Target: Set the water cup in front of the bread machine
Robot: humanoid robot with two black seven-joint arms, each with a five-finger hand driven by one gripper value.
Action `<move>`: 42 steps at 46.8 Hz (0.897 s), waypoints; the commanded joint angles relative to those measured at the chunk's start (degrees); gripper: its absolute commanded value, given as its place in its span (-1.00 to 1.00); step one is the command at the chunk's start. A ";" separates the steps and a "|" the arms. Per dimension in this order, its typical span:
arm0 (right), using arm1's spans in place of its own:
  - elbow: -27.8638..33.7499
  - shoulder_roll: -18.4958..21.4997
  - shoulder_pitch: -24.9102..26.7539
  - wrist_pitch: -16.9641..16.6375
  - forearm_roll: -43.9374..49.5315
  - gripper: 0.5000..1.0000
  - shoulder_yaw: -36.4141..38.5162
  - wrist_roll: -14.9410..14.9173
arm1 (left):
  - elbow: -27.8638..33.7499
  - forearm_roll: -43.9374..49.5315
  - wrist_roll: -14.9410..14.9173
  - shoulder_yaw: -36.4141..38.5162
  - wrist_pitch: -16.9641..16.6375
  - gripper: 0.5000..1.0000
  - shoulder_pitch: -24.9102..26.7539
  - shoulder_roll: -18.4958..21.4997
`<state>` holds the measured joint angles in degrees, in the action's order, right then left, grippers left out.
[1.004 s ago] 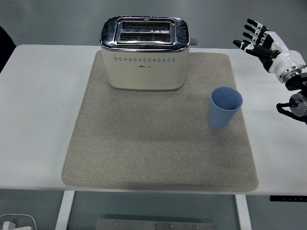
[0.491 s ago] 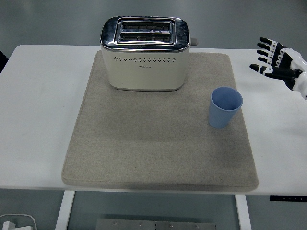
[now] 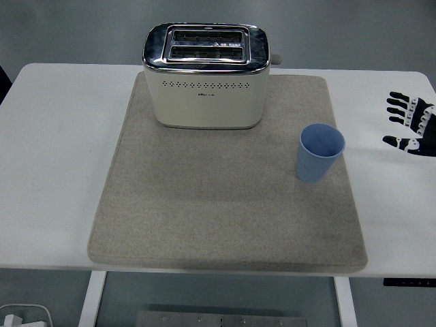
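A light blue cup (image 3: 319, 152) stands upright on the right part of a beige mat (image 3: 225, 204). A cream toaster with a chrome top (image 3: 206, 75) stands at the mat's far middle. The cup is to the right of and nearer than the toaster. My right hand (image 3: 409, 125) shows at the right edge over the white table, to the right of the cup and apart from it, fingers spread and holding nothing. My left arm is out of view.
The white table (image 3: 61, 157) extends left and right of the mat. Its near edge runs along the picture's lower part. A white object (image 3: 24, 317) lies on the floor at the lower left.
My right hand has moved down and to the right, toward the picture's right edge, and less of the arm shows. The cup and toaster have not moved.
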<state>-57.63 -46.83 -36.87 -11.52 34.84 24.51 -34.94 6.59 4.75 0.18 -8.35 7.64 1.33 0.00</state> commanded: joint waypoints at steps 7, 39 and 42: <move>-3.02 -0.28 2.33 0.71 9.19 0.74 0.01 -0.06 | 0.00 0.00 0.00 0.00 0.00 1.00 -0.01 0.00; -3.99 7.71 1.54 4.23 12.71 0.74 -0.08 -0.06 | 0.00 0.00 0.00 0.00 0.00 1.00 -0.01 0.00; -3.90 8.77 1.45 4.31 12.71 0.74 0.01 -0.06 | 0.00 0.00 0.00 0.00 0.00 1.00 0.08 0.00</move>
<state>-61.60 -39.07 -35.30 -7.27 47.56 24.44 -35.00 6.59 4.74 0.18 -8.35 7.65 1.36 0.00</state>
